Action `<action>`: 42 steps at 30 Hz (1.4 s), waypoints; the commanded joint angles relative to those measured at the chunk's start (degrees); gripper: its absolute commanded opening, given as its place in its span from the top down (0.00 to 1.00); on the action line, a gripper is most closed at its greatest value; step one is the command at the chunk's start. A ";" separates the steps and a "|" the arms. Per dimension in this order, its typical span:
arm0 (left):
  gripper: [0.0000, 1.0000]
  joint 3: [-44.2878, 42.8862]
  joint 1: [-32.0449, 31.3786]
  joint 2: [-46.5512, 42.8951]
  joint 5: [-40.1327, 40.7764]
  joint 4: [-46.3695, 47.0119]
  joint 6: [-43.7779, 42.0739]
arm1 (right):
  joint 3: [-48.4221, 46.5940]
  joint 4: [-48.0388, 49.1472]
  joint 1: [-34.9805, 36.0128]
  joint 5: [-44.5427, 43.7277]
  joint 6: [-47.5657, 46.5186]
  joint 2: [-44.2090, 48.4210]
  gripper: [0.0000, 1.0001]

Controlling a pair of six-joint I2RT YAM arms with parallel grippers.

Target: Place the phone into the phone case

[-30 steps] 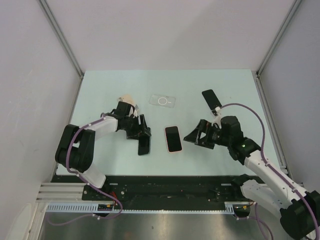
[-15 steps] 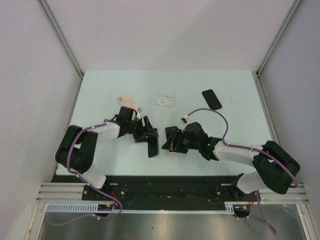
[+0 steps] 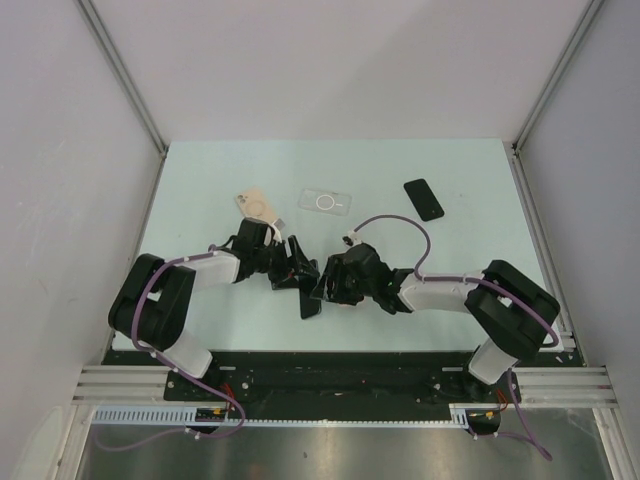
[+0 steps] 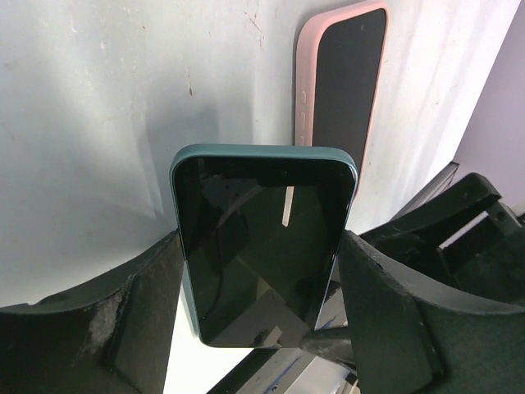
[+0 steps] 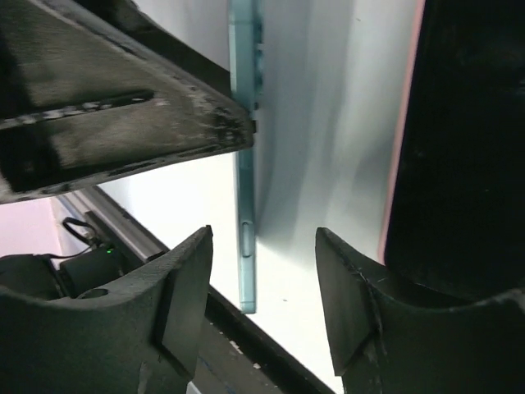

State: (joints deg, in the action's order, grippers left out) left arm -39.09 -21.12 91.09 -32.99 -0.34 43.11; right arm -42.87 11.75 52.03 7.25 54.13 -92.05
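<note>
My left gripper [image 3: 296,276] is shut on a teal-edged phone with a dark screen [image 3: 311,300], holding it by its long sides just above the table. In the left wrist view [image 4: 262,275] the phone [image 4: 262,238] fills the gap between the fingers. My right gripper [image 3: 326,283] is open right beside it. In the right wrist view [image 5: 262,304] the phone's thin edge [image 5: 245,197] stands between the open jaws, nearer the left one and not touching either. A clear phone case [image 3: 327,201] lies flat at the back middle of the table.
A phone in a pink case [image 4: 340,90] lies flat just beyond the held phone, mostly hidden under the right gripper in the top view; it also shows in the right wrist view [image 5: 463,139]. A beige case [image 3: 255,206] lies back left, a black phone [image 3: 424,198] back right.
My right arm has swung left from beside the pink-cased phone to over it, meeting the left gripper. My left gripper has carried the teal phone right and nearer.
</note>
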 commanded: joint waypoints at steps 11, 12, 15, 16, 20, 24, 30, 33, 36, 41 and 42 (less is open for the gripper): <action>0.19 0.86 -0.67 -3.10 3.20 -4.31 -0.75 | -2.57 1.52 0.70 1.19 -1.57 -3.14 0.95; 0.14 0.42 -0.76 -3.98 3.46 -5.19 -1.10 | -2.57 1.61 0.70 1.28 -1.66 -2.61 0.99; 0.02 -2.82 -0.67 -5.83 5.74 -9.93 -2.77 | -2.57 1.35 0.70 1.72 -1.92 -1.64 1.00; 0.00 -4.49 -0.67 -7.40 6.62 -11.25 -3.55 | -2.57 1.17 0.79 1.72 -2.01 -0.94 1.00; 0.00 -9.06 -0.67 -10.31 11.28 -17.67 -4.97 | -2.48 0.30 0.44 2.16 -2.80 1.61 1.00; 0.01 -14.86 -0.67 -11.37 16.28 -22.50 -5.84 | -2.57 -2.42 -0.79 3.48 -4.64 5.20 1.00; 0.03 -26.46 -0.67 -5.41 24.98 -25.50 -7.42 | -2.48 -13.31 -2.55 2.43 -8.42 14.78 1.00; 0.04 -34.98 -0.67 1.44 29.28 -27.25 -9.88 | -2.48 -20.61 -2.02 -1.00 -11.85 21.81 1.00; 0.05 -43.33 -0.67 9.42 31.93 -27.88 -13.91 | -2.39 -27.38 -2.02 -4.43 -13.35 28.73 1.00; 0.11 -58.80 -0.41 22.09 37.29 -30.33 -16.39 | -2.30 -37.22 -2.11 -11.62 -13.35 39.30 1.00; 0.13 -60.82 -0.32 23.94 37.82 -30.94 -15.70 | -2.30 -38.28 -2.20 -12.42 -13.26 42.54 1.00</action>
State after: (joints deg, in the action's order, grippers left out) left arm -91.72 -21.52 109.03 -1.04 -27.99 29.93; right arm -44.34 -19.59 49.95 1.85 42.15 -57.58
